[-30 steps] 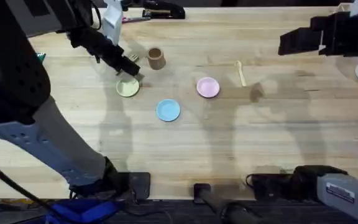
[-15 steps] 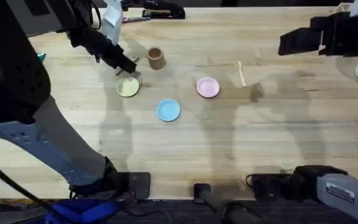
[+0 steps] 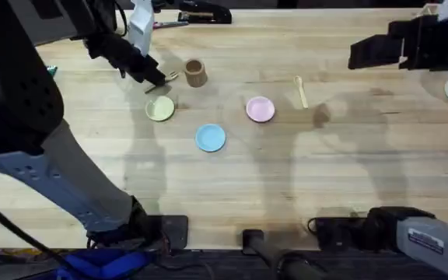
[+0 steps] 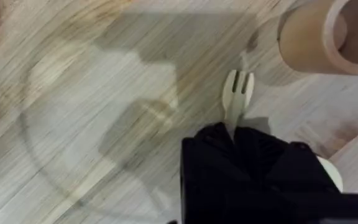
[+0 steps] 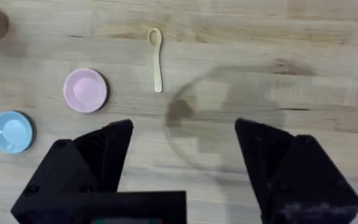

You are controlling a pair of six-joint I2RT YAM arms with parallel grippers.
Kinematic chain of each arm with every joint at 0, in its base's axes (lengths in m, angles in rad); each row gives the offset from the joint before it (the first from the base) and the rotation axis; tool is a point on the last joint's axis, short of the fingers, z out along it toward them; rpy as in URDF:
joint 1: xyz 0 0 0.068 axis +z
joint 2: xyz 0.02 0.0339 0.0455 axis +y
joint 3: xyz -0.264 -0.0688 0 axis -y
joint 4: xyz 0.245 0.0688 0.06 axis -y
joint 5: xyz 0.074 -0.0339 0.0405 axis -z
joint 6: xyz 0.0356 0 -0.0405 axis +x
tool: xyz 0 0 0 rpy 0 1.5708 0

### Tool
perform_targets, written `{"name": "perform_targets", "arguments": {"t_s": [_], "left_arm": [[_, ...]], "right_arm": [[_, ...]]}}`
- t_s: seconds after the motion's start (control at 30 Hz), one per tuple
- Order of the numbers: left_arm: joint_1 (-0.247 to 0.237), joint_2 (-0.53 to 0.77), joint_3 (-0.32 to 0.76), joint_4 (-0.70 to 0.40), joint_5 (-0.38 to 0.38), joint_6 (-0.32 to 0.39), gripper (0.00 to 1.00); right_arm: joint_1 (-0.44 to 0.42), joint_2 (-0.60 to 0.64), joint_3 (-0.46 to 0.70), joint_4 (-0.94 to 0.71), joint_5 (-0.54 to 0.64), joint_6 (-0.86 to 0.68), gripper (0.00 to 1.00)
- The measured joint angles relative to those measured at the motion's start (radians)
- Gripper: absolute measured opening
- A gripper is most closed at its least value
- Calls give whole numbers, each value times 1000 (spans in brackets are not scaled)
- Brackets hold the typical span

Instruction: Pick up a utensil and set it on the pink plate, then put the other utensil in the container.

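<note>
So the left gripper (image 4: 235,140) is gripping the fork (image 4: 236,99) beside the container (image 3: 196,73), while the open, empty right gripper (image 5: 182,152) is waiting, the pink plate (image 3: 260,109) unfilled and the spoon (image 5: 156,59) untouched.

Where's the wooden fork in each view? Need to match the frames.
Overhead: the fork is at upper left, in the left gripper, beside the container.
Left wrist: fork right of centre, tines out from the fingers, container at upper right.
Right wrist: not in it.
Shared landmark: the container.
</note>
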Motion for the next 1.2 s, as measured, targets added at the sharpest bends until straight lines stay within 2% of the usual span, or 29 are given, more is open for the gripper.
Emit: {"name": "perform_targets", "arguments": {"t_s": [0.33,0.4,0.73,1.07,1.2], "left_arm": [[0,0,4,-2,-5,0,41],[0,0,31,-9,-37,-17,41],[0,-13,184,-142,-57,-102,41],[-2,-252,197,-203,-61,-229,41],[-25,-347,204,-230,-76,-280,41]], "right_arm": [[0,0,0,0,0,0,997],[0,0,0,0,0,0,997],[0,0,0,0,0,0,997],[0,0,0,0,0,0,998],[0,0,0,0,0,0,997]]}}
